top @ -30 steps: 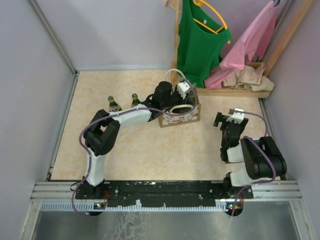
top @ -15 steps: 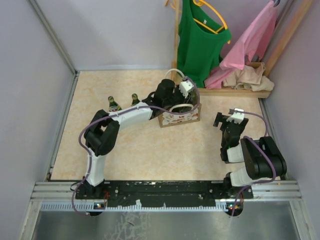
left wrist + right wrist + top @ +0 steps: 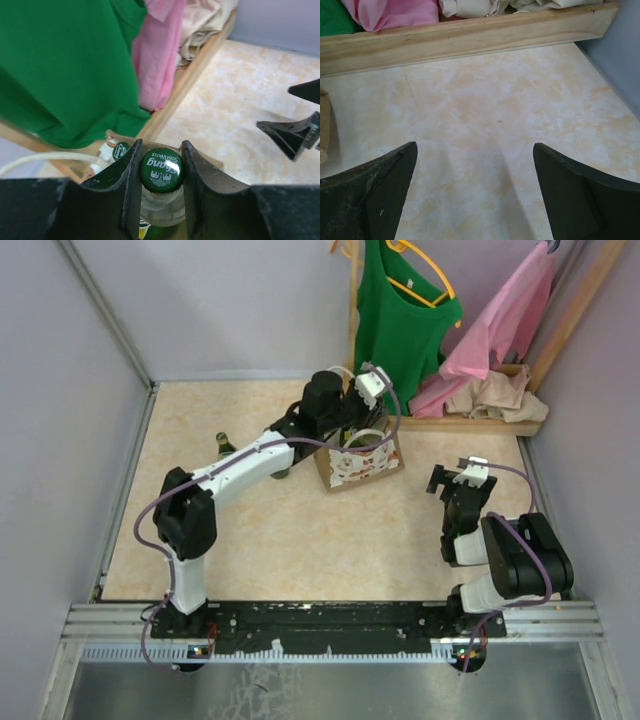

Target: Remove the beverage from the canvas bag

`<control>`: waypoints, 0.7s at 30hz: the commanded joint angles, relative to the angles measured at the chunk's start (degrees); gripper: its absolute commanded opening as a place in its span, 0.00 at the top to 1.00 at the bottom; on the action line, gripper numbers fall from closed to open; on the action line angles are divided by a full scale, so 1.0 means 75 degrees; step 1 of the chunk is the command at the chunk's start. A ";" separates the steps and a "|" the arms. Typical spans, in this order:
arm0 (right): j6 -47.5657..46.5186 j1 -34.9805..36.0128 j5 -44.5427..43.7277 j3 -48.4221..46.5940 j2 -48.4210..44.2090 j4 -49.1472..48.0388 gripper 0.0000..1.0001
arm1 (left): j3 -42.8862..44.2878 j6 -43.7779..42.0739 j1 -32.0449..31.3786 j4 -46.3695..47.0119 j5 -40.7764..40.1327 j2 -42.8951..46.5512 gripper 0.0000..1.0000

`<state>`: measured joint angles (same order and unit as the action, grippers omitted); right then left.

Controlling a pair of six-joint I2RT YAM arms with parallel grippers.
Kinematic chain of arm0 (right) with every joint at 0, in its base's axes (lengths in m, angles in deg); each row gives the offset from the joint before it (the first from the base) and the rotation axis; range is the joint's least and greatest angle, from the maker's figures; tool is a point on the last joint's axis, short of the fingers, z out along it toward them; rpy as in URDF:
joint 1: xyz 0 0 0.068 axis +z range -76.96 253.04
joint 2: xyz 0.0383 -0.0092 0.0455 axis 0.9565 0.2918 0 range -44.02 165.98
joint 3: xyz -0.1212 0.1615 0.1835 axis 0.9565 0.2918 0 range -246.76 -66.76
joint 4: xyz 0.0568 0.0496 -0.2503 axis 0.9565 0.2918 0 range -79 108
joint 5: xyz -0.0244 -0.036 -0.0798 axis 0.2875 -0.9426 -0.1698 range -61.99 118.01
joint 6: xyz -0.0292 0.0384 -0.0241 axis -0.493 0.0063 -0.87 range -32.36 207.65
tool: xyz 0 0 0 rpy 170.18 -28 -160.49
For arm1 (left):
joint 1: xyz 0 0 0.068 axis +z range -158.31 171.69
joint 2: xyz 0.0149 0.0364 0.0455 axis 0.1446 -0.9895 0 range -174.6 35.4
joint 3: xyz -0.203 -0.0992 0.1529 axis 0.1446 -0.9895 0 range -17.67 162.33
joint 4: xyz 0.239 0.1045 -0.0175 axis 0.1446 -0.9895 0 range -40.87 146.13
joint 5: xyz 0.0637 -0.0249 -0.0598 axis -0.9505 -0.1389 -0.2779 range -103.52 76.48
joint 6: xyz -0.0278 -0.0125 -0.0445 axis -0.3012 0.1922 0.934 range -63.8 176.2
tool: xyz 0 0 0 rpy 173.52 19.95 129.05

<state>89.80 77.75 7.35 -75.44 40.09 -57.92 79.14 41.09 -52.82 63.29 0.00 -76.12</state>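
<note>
The canvas bag point(image 3: 362, 466) stands mid-table, tan with a white printed side and white loop handles. My left gripper point(image 3: 348, 428) hangs over its open top. In the left wrist view the left gripper point(image 3: 161, 146) is shut on the neck of the beverage point(image 3: 161, 169), a clear bottle with a green cap, lifted above the bag's tan rim point(image 3: 212, 161). Another capped bottle point(image 3: 120, 150) sits lower inside the bag beside a white handle point(image 3: 45, 160). My right gripper point(image 3: 455, 480) rests to the right of the bag, and in its wrist view the right gripper point(image 3: 475, 192) is open over bare table.
A green bottle point(image 3: 222, 447) stands on the table left of the bag, partly behind my left arm. A wooden rack base point(image 3: 470, 423) runs behind the bag, with a green shirt point(image 3: 400, 310) and pink garment point(image 3: 500, 330) hanging above. Walls close both sides.
My left arm has risen over the bag with the bottle in its grip. The bag has tilted slightly. The right arm has not moved.
</note>
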 commanded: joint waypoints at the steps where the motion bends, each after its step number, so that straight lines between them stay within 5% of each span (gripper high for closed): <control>1: 0.0017 -0.0016 -0.0034 -0.0163 -0.0130 -0.0334 0.01 | 0.0398 -0.0467 0.0052 0.1283 -0.0744 0.1472 1.00; 10: 0.0018 -0.0007 -0.0037 -0.0154 -0.0130 -0.0336 0.01 | -0.0850 -0.0478 0.0052 0.1642 -0.1216 0.2964 1.00; 21: 0.0018 -0.0007 -0.0028 -0.0154 -0.0130 -0.0337 0.01 | -0.1612 -0.0153 0.0052 0.2007 -0.1205 0.3113 1.00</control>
<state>89.80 77.75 7.35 -75.44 40.09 -57.92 65.68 39.51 -52.10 65.70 -9.77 -57.04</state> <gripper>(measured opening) 0.991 0.381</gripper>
